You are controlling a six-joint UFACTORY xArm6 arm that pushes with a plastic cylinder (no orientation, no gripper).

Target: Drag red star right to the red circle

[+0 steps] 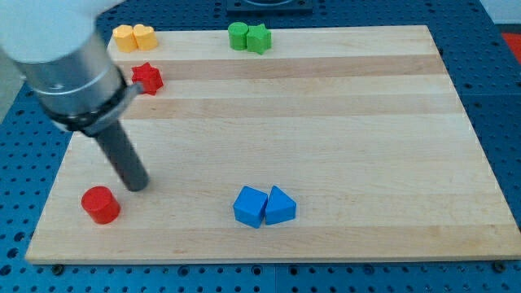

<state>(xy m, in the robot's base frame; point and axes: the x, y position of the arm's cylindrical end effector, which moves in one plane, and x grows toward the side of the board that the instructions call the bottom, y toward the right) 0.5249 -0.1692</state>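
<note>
The red star (148,78) lies near the board's top left. The red circle (100,204), a short cylinder, stands near the bottom left corner. My tip (137,185) rests on the board just up and to the right of the red circle, a small gap apart, and far below the red star. The rod rises up and left to the grey arm body (61,61), which covers the board's top left edge.
Two yellow blocks (133,37) sit touching at the top left edge. Two green blocks (248,37) sit touching at the top middle. A blue cube (250,206) and a blue triangle (280,206) touch at the bottom middle. The wooden board (326,130) lies on a blue table.
</note>
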